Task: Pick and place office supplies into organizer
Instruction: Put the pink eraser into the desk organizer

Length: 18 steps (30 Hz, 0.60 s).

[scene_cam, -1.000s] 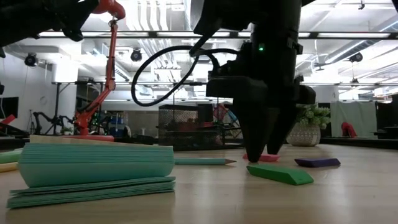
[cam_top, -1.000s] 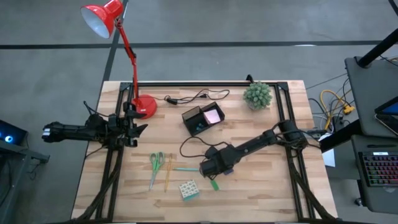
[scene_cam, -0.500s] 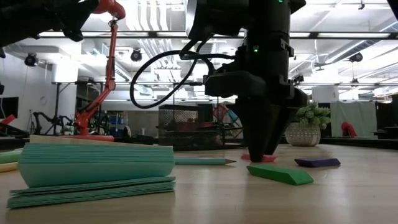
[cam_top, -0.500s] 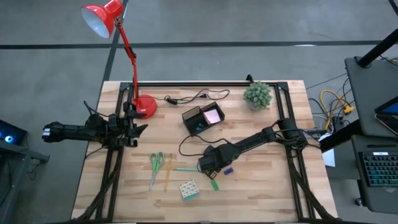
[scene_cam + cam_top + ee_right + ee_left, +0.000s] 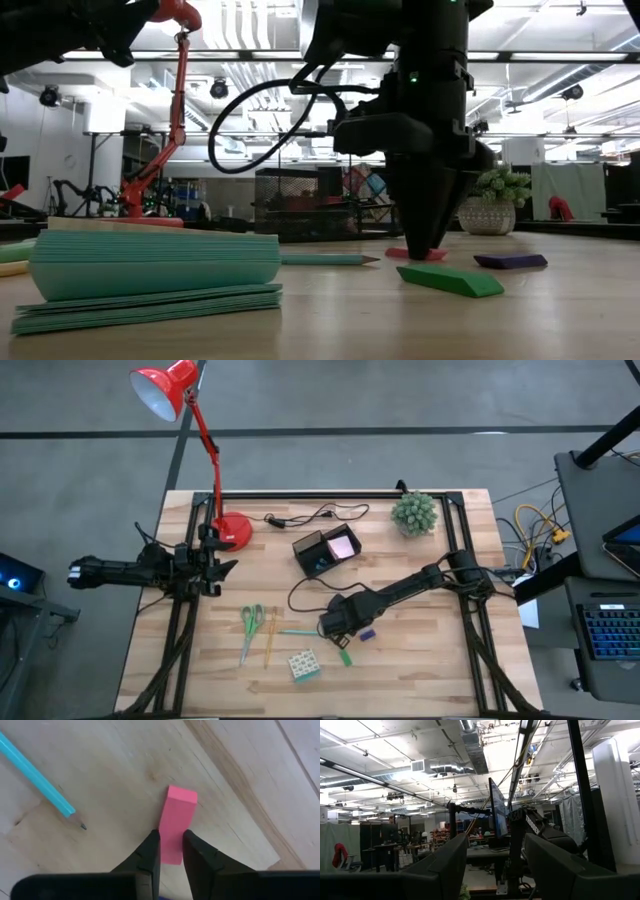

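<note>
A pink eraser (image 5: 176, 822) lies flat on the wooden table, with my right gripper (image 5: 171, 847) shut on it from above near the table's middle (image 5: 338, 628). Beside it lie a teal pencil (image 5: 40, 775), a green eraser (image 5: 344, 655) and a blue eraser (image 5: 367, 633). Green-handled scissors (image 5: 250, 625), a yellow pencil (image 5: 270, 638) and a stack of teal paper notes lie further left. The black organizer (image 5: 312, 550) stands behind them with a pink sticky-note pad (image 5: 342, 546) in one compartment. My left gripper (image 5: 222, 568) waits open by the lamp's base. My right gripper pinches the pink eraser's two long sides (image 5: 170, 845) between its two fingers, near one end of the eraser. The fingers (image 5: 425, 235) point straight down and lie across the eraser. The eraser lies flat on the table (image 5: 420, 254).
A red desk lamp (image 5: 232, 530) with its black cable (image 5: 310, 515) stands at the far left, and a small green plant (image 5: 414, 512) at the far right. Bare table lies right of the erasers and along the near right edge.
My right gripper has shut its fingers onto the pink eraser and rolled a little about its downward axis, which has uncovered the blue eraser in the high view. The pink eraser has stayed on the table.
</note>
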Available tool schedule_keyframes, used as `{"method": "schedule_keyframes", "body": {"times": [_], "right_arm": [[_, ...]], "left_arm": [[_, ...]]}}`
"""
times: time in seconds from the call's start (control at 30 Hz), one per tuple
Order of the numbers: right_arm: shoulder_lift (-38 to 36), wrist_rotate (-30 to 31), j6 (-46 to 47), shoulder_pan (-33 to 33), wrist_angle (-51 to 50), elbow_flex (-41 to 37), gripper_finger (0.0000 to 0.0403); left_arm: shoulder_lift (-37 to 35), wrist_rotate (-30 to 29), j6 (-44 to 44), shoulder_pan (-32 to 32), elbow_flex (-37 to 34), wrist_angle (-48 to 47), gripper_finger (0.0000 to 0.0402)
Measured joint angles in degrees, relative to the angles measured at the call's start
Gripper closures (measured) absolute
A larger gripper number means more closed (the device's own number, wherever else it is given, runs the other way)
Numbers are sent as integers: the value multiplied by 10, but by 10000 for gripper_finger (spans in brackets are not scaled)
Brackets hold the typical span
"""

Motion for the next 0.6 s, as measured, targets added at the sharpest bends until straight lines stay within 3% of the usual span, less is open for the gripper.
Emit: {"method": "schedule_keyframes", "body": {"times": [0.6], "right_arm": [[-6,27,-11,-5,4,10,343]], "left_arm": [[0,0,0,0,0,2,214]]}}
